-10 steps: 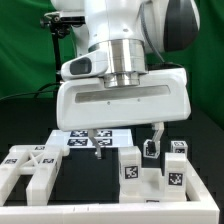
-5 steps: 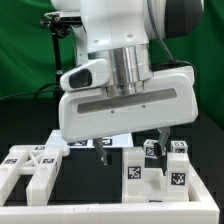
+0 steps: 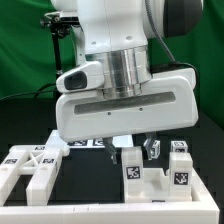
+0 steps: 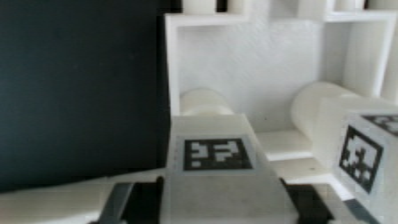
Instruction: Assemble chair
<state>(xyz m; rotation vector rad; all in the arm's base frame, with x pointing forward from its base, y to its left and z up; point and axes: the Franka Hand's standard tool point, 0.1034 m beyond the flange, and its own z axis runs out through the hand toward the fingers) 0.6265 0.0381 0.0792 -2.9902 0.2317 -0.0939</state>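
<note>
My gripper point(image 3: 131, 152) hangs low over the chair parts. Its two fingers stand against both sides of an upright white chair block with a square tag point(image 3: 130, 168), which stands on a white chair piece. In the wrist view the same tagged block point(image 4: 217, 150) fills the whole gap between my dark fingers point(image 4: 143, 200), and my gripper point(image 4: 221, 202) looks shut on it. A second tagged chair piece point(image 4: 365, 150) stands right beside it, and it also shows in the exterior view point(image 3: 178, 166).
A large flat notched chair piece point(image 3: 30, 168) lies at the exterior view's left. The marker board point(image 3: 88, 144) lies behind the parts, partly hidden by my hand. A white framed chair piece point(image 4: 267, 45) lies beyond the held block.
My hand has moved down and toward the exterior view's right, onto the tagged block. The fingers now stand closer together, against the block's sides.
</note>
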